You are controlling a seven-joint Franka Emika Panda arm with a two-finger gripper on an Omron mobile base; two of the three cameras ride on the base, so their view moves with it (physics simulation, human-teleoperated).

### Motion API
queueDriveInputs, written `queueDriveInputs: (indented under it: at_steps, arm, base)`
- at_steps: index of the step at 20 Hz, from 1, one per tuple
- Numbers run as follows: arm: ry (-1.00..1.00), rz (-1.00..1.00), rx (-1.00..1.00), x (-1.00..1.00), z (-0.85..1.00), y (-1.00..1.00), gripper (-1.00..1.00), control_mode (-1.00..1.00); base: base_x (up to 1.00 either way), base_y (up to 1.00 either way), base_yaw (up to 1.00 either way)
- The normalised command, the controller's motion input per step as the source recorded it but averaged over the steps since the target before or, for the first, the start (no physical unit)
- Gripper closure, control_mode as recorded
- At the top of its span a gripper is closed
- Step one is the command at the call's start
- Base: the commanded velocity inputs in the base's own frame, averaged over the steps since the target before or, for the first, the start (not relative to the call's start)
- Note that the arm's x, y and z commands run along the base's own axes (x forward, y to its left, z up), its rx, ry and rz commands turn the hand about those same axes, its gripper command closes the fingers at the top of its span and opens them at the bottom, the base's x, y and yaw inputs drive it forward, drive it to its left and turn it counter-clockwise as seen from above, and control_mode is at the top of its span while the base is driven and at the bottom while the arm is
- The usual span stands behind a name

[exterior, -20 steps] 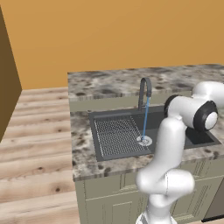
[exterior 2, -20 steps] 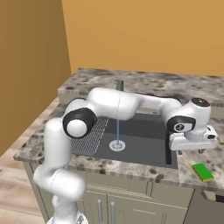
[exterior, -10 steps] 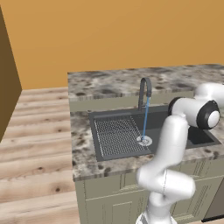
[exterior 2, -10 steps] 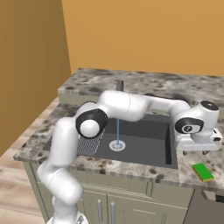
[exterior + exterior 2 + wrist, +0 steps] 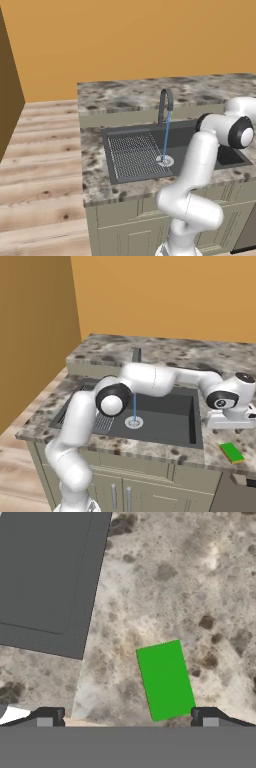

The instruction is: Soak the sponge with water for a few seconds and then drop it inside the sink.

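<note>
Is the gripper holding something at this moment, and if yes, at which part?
Nothing is held. The gripper is open above the counter, and the green sponge lies flat on it beside the sink, untouched.

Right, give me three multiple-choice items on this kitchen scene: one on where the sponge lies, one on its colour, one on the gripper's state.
1. Where is the sponge?
A. in the sink
B. on the counter beside the sink
C. between the fingers

2. What colour is the sponge?
A. green
B. yellow
C. pink

3. How is the gripper?
A. shut on the sponge
B. shut and empty
C. open

Key: 1 B, it lies flat on the speckled counter outside the sink. 2 A, plainly bright green. 3 C, the fingertips stand wide apart with nothing between.
</note>
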Motion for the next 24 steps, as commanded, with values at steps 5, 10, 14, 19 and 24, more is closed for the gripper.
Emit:
queueDriveInputs:
  at_steps: [5,10,14,19,24]
  arm:
    - [0.06,0.00,0.00,0.10,-0.16,-0.16,-1.00,-1.00]
    - [0.05,0.00,0.00,0.08,-0.15,-0.14,-1.00,-1.00]
    - [0.05,0.00,0.00,0.13,-0.21,-0.08,-1.00,-1.00]
    - [0.01,0.00,0.00,0.18,-0.33,-0.09,-1.00,-1.00]
    - [0.00,0.00,0.00,0.02,-0.25,-0.10,-1.00,-1.00]
  base:
    - [0.00,0.00,0.00]
    - [0.00,0.00,0.00]
    - [0.00,0.00,0.00]
    - [0.00,0.00,0.00]
    - [0.00,0.00,0.00]
